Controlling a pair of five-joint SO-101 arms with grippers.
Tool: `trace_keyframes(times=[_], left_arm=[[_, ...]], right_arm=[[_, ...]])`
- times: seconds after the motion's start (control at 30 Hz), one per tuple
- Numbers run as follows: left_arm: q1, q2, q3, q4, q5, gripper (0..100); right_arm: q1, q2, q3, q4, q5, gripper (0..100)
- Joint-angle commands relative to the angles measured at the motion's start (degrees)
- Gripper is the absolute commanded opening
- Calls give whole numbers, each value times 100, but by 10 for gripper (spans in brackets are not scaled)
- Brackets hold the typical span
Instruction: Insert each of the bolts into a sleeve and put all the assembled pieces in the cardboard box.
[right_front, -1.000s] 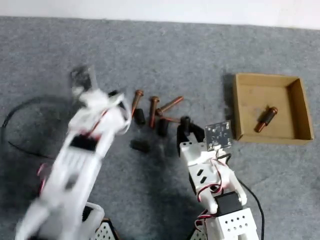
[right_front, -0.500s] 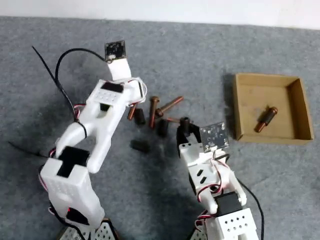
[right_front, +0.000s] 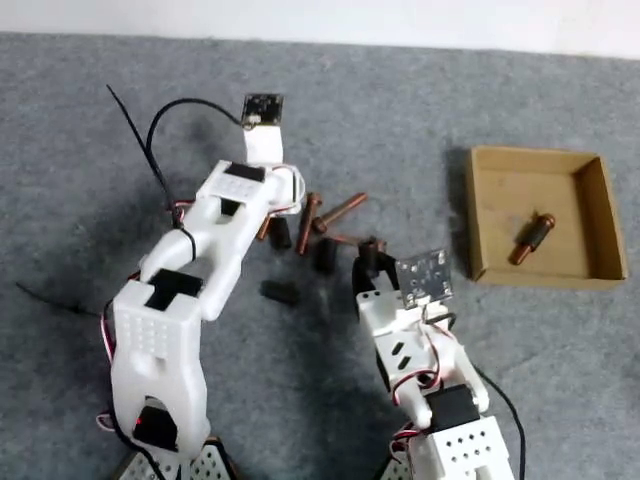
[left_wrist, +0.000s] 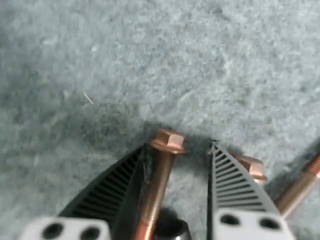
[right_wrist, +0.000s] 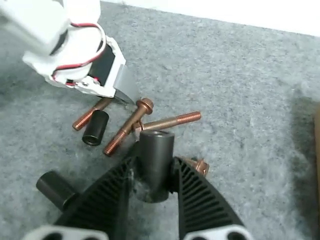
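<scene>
My left gripper (left_wrist: 179, 148) is open and down over the bolt pile, straddling a copper bolt (left_wrist: 159, 175) that lies close to one finger. In the high view this gripper (right_front: 273, 213) sits at the left end of the pile. My right gripper (right_wrist: 154, 159) is shut on a black sleeve (right_wrist: 155, 160), held upright well above the carpet near the pile (right_front: 370, 253). Loose bolts (right_front: 306, 222) (right_front: 340, 210) and sleeves (right_front: 281, 233) (right_front: 326, 255) (right_front: 281, 292) lie between the arms. The cardboard box (right_front: 474, 215) at the right holds one assembled piece (right_front: 532, 237).
Grey carpet covers the table. A black cable (right_front: 150, 140) loops off the left arm over the far left. Open carpet separates the right gripper from the box. More bolt heads (left_wrist: 250, 167) (right_wrist: 200, 165) lie close to both grippers.
The left arm has swung in from the left and stretched out to the bolt pile, its gripper coming down around a bolt. The right arm has barely shifted, still holding the sleeve.
</scene>
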Motion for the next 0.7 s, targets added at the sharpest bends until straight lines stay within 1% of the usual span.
trace_keyframes(times=[0.0,0.07,0.17,0.27,0.4,0.47,0.6,0.67], left_arm=[[-66,48,-198,-79,-35,192],[-84,48,-189,-35,-35,192],[-101,48,-286,431,-70,192],[-101,57,-470,949,-554,192],[-110,57,-488,1029,-668,190],[-110,66,-470,1029,-677,152],[-154,66,-497,976,-686,6],[-189,66,-462,923,-686,13]], right_arm=[[31,-75,-84,-207,53,5],[31,-75,-84,-207,53,5],[48,-75,-84,-207,53,5],[57,-75,-84,-207,53,5],[57,-75,-84,-207,53,5],[57,-75,-84,-207,53,5],[57,-75,-84,-207,53,5],[57,-75,-84,-207,53,5]])
